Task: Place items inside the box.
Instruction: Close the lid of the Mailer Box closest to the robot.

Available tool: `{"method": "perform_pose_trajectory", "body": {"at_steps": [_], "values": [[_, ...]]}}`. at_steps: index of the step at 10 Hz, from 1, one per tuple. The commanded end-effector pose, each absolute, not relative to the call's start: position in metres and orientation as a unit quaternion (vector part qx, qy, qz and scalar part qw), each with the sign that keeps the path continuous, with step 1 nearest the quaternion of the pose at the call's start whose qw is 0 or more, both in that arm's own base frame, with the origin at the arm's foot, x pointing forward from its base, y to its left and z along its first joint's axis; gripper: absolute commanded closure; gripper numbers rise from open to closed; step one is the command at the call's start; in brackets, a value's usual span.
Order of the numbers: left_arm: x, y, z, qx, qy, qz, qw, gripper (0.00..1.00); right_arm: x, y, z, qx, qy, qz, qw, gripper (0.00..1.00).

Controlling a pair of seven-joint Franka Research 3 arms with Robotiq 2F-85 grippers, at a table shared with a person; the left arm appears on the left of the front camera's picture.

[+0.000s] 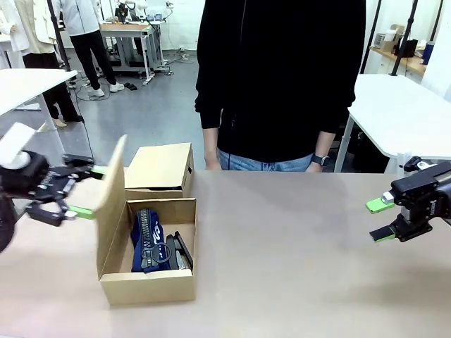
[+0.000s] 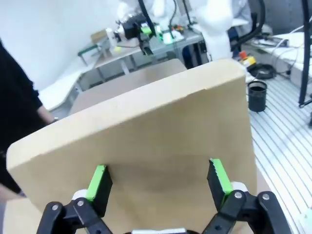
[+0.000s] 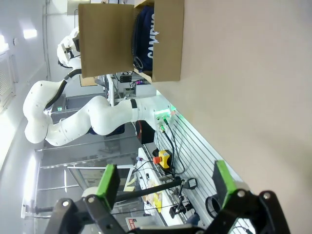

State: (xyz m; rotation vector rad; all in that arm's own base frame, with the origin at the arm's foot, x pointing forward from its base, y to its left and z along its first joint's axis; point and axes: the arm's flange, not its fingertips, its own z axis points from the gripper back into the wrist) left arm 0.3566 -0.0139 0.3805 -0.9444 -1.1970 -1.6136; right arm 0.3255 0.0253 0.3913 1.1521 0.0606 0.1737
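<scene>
Currently left end effector [image 1: 79,190], spread, pushes the box [image 1: 149,289] flap's outer face, navy zip pouch [image 1: 146,239] inside; right end effector [image 1: 382,219] spread, idle over the bench [image 1: 296,267]; risk: pushing the flap off-centre could shove the box.

Robot: two white arms w/ rounded glossy links, seen well in right wrist view. Left gripper [image 1: 79,191] and right gripper [image 1: 381,219] were black, linkage-type, w/ silver pivot screws and bright green pads [image 2: 99,184]. Person [image 1: 282,77] wore black long-sleeved top, blue jeans, dark wristwatch [image 1: 320,160].
</scene>
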Motion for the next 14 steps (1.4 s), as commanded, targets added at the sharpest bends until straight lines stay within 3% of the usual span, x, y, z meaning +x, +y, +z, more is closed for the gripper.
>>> {"method": "perform_pose_trajectory", "body": {"at_steps": [1,5,10,12,14], "values": [[0.363,-0.047,0.300,-0.365,-0.475,-0.669,0.441,0.00,0.325,0.025,0.394,0.549,0.033,0.075,0.832,0.00],[0.371,-0.074,0.262,-0.335,-0.459,-0.661,0.491,0.00,0.325,0.025,0.394,0.549,0.033,0.075,0.832,0.00],[0.366,-0.064,0.255,-0.351,-0.430,-0.662,0.504,0.00,0.325,0.025,0.394,0.549,0.033,0.075,0.832,0.00],[0.364,-0.033,0.296,-0.393,-0.451,-0.621,0.506,0.00,0.325,0.025,0.394,0.549,0.033,0.075,0.832,0.00],[0.353,0.025,0.345,-0.458,-0.454,-0.503,0.576,0.00,0.325,0.025,0.394,0.549,0.033,0.075,0.832,0.00]]}}
